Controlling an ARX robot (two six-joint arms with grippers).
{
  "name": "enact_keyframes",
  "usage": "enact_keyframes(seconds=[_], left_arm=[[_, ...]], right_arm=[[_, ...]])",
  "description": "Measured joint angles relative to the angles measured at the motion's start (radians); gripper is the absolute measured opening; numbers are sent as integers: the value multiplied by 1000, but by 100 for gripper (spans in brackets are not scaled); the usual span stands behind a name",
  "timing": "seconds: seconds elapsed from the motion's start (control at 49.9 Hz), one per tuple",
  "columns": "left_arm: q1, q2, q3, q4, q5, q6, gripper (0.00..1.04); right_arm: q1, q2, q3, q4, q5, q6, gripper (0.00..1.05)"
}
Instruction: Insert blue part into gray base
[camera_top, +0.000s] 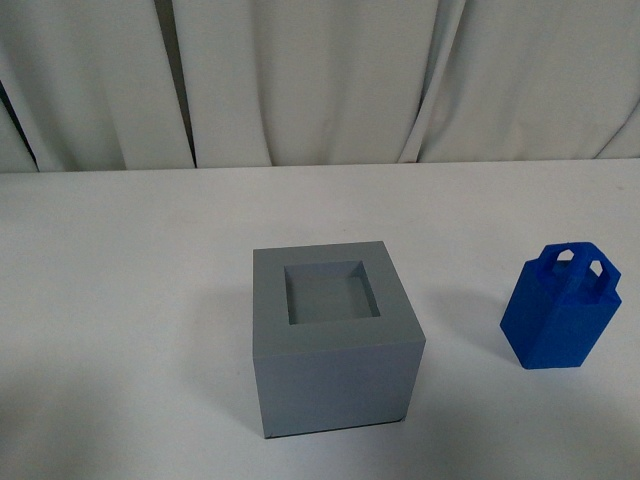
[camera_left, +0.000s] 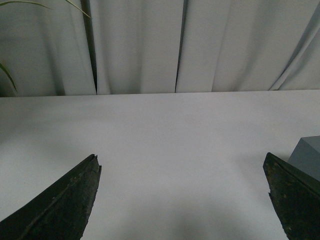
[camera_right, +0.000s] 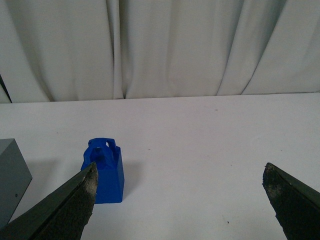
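The gray base (camera_top: 335, 338), a cube with a square recess in its top, stands on the white table in the middle of the front view. The blue part (camera_top: 560, 310) stands upright to its right, its two loop handles on top. Neither arm shows in the front view. My left gripper (camera_left: 182, 172) is open and empty over bare table, with a corner of the gray base (camera_left: 307, 157) behind one finger. My right gripper (camera_right: 180, 175) is open and empty; the blue part (camera_right: 105, 170) stands just beyond one fingertip (camera_right: 85, 187), and an edge of the gray base (camera_right: 10, 180) shows at the side.
The white table (camera_top: 120, 260) runs back to a wall of pale curtains (camera_top: 320, 80). Thin plant leaves (camera_left: 7, 75) show at the edge of the left wrist view.
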Motion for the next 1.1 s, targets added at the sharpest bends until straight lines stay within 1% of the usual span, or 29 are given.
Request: enact_keyframes(seconds=[1.102], left_arm=[[0, 0, 0, 0, 0, 0, 99]], right_arm=[[0, 0, 0, 0, 0, 0, 97]])
